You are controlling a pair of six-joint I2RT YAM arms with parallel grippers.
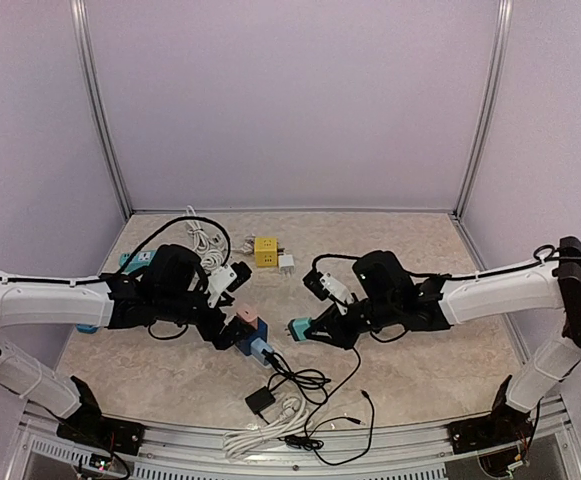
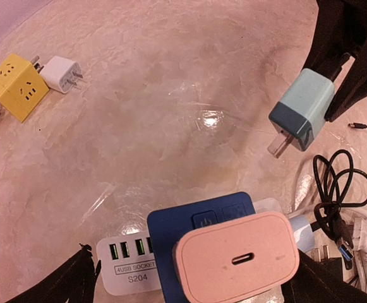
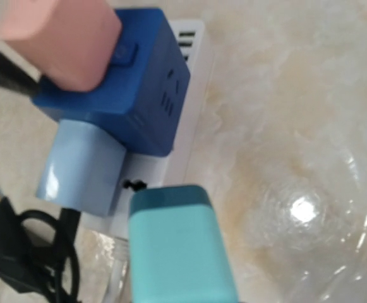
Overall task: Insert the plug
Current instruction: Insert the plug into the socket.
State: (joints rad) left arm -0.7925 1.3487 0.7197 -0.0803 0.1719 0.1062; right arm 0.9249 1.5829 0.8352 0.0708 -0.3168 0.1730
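A pink plug (image 2: 237, 255) sits on top of a dark blue cube socket (image 2: 196, 227), which rests on a white USB socket strip (image 2: 123, 265). My left gripper (image 1: 232, 325) is open, its black fingers (image 2: 69, 281) standing wide on either side of the pink plug. A light blue plug (image 3: 82, 167) is in the strip beside the cube. My right gripper (image 1: 315, 328) is shut on a teal plug (image 3: 177, 246), held just right of the cube (image 3: 132, 95), prongs toward the strip (image 3: 189, 82). In the left wrist view the teal plug (image 2: 300, 107) hangs above the table.
A yellow cube socket (image 1: 266, 251) and a white charger (image 1: 286, 264) lie at the back centre. Tangled black and white cables (image 1: 290, 400) and a black adapter (image 1: 261, 401) lie in front of the cube. A white cable (image 1: 202, 240) coils at the back left.
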